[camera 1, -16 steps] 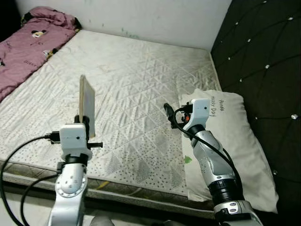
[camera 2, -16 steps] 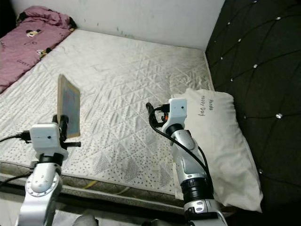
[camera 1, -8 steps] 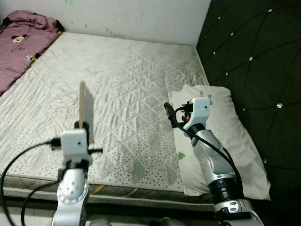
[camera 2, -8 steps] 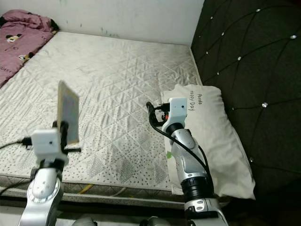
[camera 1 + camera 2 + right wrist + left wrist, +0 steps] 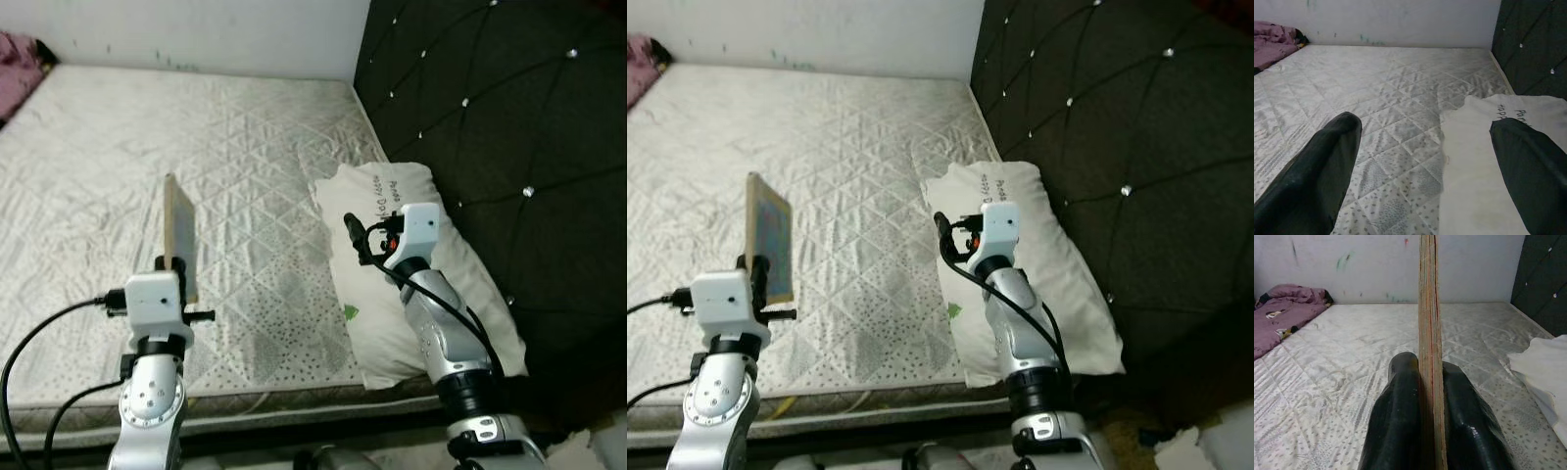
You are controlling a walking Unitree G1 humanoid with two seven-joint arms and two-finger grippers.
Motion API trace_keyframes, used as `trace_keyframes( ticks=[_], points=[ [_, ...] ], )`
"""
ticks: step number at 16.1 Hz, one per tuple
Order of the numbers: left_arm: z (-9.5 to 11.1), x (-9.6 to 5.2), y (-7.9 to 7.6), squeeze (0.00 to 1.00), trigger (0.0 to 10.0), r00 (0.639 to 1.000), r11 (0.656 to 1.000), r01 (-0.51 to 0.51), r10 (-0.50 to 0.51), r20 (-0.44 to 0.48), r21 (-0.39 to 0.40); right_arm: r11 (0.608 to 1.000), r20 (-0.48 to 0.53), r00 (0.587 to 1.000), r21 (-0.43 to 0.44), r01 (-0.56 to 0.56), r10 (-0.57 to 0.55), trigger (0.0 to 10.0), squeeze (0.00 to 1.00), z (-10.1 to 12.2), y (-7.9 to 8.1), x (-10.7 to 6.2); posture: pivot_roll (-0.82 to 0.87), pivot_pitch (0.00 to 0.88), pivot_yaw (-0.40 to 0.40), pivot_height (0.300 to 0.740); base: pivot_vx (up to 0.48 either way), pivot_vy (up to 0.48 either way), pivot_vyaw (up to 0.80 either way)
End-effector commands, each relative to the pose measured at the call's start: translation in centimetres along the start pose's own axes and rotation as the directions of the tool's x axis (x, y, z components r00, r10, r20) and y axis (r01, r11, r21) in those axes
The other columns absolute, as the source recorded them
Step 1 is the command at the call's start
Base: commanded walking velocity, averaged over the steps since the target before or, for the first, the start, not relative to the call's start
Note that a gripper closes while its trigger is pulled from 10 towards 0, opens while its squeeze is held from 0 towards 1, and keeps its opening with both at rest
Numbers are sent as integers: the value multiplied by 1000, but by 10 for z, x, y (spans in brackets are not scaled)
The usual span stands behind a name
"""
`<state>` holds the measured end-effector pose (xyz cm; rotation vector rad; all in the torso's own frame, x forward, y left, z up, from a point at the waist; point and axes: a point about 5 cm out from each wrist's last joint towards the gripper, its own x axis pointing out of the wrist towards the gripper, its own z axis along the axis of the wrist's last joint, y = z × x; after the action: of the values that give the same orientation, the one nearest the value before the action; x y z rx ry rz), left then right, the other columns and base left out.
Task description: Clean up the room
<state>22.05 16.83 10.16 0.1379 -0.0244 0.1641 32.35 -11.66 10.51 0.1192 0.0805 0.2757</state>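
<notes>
Book [image 5: 180, 233] is held upright in the left gripper [image 5: 174, 266] above the mattress [image 5: 118, 147]; the right gripper [image 5: 353, 235] is raised near the pillow [image 5: 377, 196]. In the left wrist view the fingers [image 5: 1400, 411] are clamped on its flat sides. In the right wrist view the fingers [image 5: 1317, 166] are spread, empty. Judged best: the book should be kept vertical while a resting place is sought.

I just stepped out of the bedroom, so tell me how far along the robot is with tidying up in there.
Partway at best. In hand: the left claw is shut on a thin book, held upright above the mattress. The right claw hangs open over the white pillow, holding nothing. Left: the book is not yet put away, the pillow lies by the mattress's corner beside the headboard, and a purple blanket lies rumpled at the far side.
</notes>
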Motion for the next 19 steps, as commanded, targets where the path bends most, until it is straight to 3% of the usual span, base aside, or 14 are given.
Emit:
trace_keyframes(
  ticks=[1, 6, 9, 13, 16, 18, 19],
  points=[
    [9, 2, 0, 0, 10000, 999, 1000, -2, 2, 41, -8, 1000, 0, 1000, -10, -4, 4, 10000, 0, 1, 0, 2, 30, 0, -90, 740, 0, -382, 0],
    [11, 4, 0, 0, 10000, 999, 1000, 1, 0, 50, -7, 1000, 0, 1000, -12, -7, 7, 10000, 0, 1, 0, 2, 30, 0, -91, 740, 0, -338, 0],
    [10, 4, 2, 0, 10000, 999, 1000, -22, 23, 42, -22, 1000, -1, 1000, -14, -10, 10, 10000, 0, 1, 1, 3, 32, 0, -92, 740, 0, 0, 0],
    [11, 3, 4, 0, 10000, 997, 998, -54, 53, 52, 27, 1000, 0, 1000, -16, -11, 11, 10000, 0, 1, 0, 3, 33, 0, -95, 740, 0, 0, 0],
    [12, 1, 7, 0, 10000, 996, 996, -51, 56, 63, -72, 1000, 0, 1000, -16, -9, 9, 10000, 0, 1, 0, 3, 32, 0, -94, 740, 0, 0, 0],
    [10, 1, 9, 0, 10000, 996, 986, -83, 87, 22, -146, 1000, 3, 1000, -12, -8, 8, 10000, 0, 2, -1, 3, 33, 0, -94, 740, 0, 0, 0],
    [13, 1, 9, 0, 10000, 998, 984, -51, 58, 39, -172, 1000, 7, 1000, -4, -7, 7, 10000, 0, 2, -2, 3, 33, 0, -96, 740, 0, 0, 0]
  ],
)
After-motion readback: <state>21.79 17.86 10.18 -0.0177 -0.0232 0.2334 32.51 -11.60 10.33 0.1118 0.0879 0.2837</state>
